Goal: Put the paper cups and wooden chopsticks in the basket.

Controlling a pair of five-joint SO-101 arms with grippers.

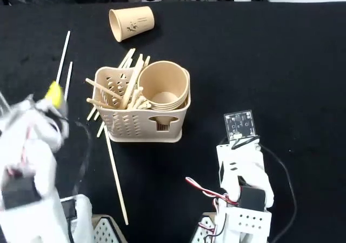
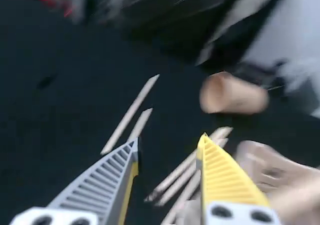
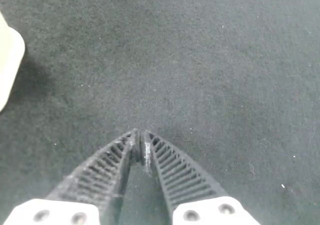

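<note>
A beige slotted basket [image 1: 143, 125] stands mid-table, holding stacked paper cups [image 1: 163, 83] and several wooden chopsticks [image 1: 121, 89]. Another paper cup [image 1: 131, 22] lies on its side at the far edge, also the paper cup [image 2: 232, 93] in the left wrist view. Two loose chopsticks [image 1: 65, 65] lie left of the basket; these chopsticks [image 2: 129, 115] are just ahead of my left gripper [image 2: 169, 140], open and holding nothing. Its yellow fingertip [image 1: 54, 93] hovers by their near ends. One long chopstick [image 1: 116, 173] lies in front of the basket. My right gripper [image 3: 139, 137] is shut, holding nothing, over bare cloth.
Black cloth [image 1: 281, 65] covers the table, with free room right of the basket. The right arm [image 1: 241, 167] sits near the front edge, right of the basket, whose corner [image 3: 7, 65] shows in the right wrist view. The basket wall [image 2: 272, 172] is well to the right of the left gripper.
</note>
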